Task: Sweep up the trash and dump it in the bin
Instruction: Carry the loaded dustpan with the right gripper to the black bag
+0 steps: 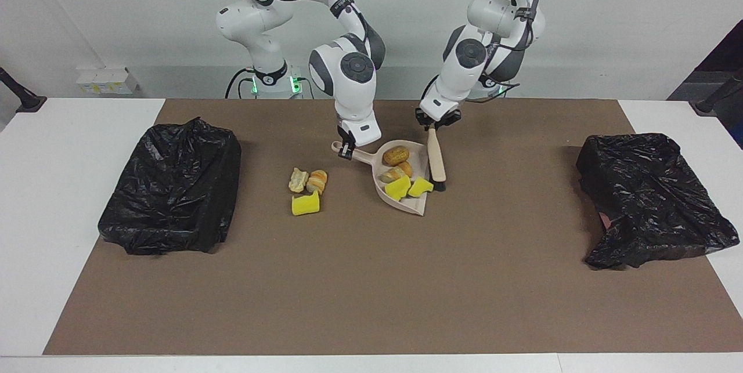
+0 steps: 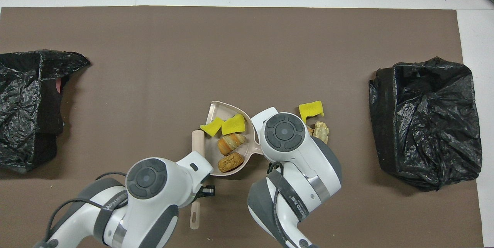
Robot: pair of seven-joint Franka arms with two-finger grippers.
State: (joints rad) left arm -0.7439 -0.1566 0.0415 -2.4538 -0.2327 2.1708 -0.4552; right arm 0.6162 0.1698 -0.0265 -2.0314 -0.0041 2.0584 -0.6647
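- Beige dustpan [image 1: 406, 178] handle is clamped in the right gripper [image 1: 346, 151]; the pan rests on the brown mat [image 1: 371, 280].
- Left gripper [image 1: 436, 123] is closed on a wooden brush [image 1: 436, 159], whose head touches the pan's open edge.
- Two yellow sponge chunks [image 1: 408, 187] and two bread pieces [image 1: 396, 162] lie in the pan.
- More trash [image 1: 306, 189] lies beside the pan, toward the right arm's end.
- Black-bagged bins [image 1: 171, 187] sit at both ends.

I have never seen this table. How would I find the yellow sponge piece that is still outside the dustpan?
Start at the beige dustpan in the middle of the brown mat. Beside it, toward the right arm's end of the table, three scraps lie together on the mat. The yellow sponge piece is the one farthest from the robots, bright yellow, while its two neighbours are tan and bread-like.
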